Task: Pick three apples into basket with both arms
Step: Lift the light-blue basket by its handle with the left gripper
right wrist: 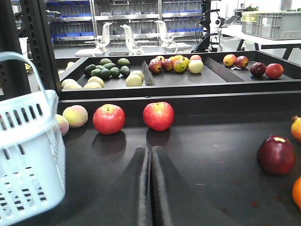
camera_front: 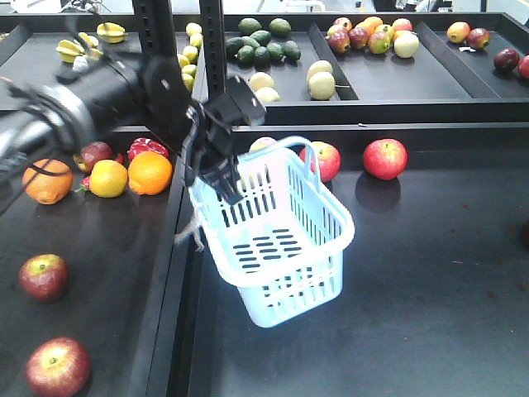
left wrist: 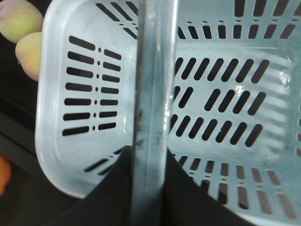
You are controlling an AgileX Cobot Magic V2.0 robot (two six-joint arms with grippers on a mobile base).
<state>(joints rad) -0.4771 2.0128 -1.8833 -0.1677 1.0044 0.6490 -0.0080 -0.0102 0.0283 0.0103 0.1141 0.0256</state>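
A black tabletop is stretching under both arms, with raised trays of mixed fruit lining its far edge and shelving and chairs showing behind in the right wrist view. Oranges and a yellow fruit are sitting near the left edge, and two red-yellow apples are lying towards the near left corner. The left arm is reaching in from the left, and the left gripper is clamping one handle of the basket, holding it clear of the tabletop around the middle. The basket is hanging tilted, its long axis running from far left to near right with the near end dipping, its opening facing up; nothing is lying inside. It is covering part of one of the two red apples resting by the far edge, and the gripper's fingertips are showing in front of its rim. A dark red apple is sitting near the right edge, beside fruit cut off by the frame. The right gripper is sitting low over the tabletop, fingers pressed together on nothing; its arm is out of sight.
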